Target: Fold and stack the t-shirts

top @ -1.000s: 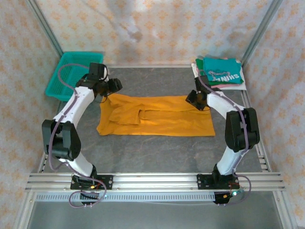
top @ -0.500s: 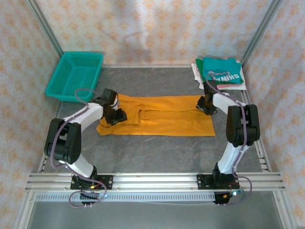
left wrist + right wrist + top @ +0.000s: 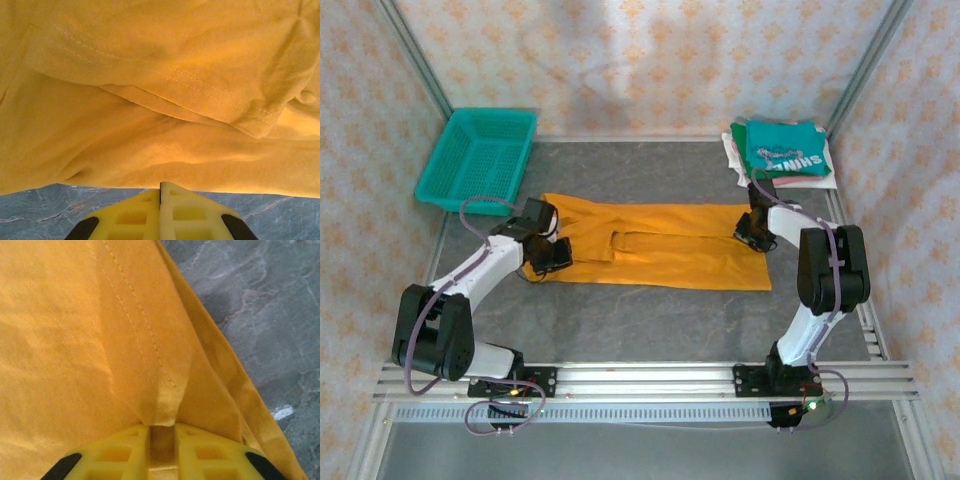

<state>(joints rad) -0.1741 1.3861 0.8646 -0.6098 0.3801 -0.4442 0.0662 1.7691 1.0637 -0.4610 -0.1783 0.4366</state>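
Observation:
The mustard-orange t-shirt (image 3: 660, 245) lies flat across the middle of the table, folded into a long strip. My left gripper (image 3: 548, 255) is low at the strip's left end. In the left wrist view its yellow jaws (image 3: 160, 186) are pressed together above the near edge of the orange cloth (image 3: 150, 100). My right gripper (image 3: 750, 232) sits on the shirt's right end. In the right wrist view a stitched fold of the shirt (image 3: 75, 340) runs into the narrow gap of the right gripper (image 3: 161, 432). Folded t-shirts (image 3: 785, 150), teal on top, are stacked at the back right.
A teal mesh basket (image 3: 480, 155) stands at the back left corner. Metal frame posts rise at both back corners, and an aluminium rail (image 3: 640, 380) runs along the near edge. Bare grey table (image 3: 640, 320) lies between the shirt and the rail.
The left arm swung from beside the basket down to the shirt's left end and its jaws closed. The right gripper dropped onto the right end and closed on a fold.

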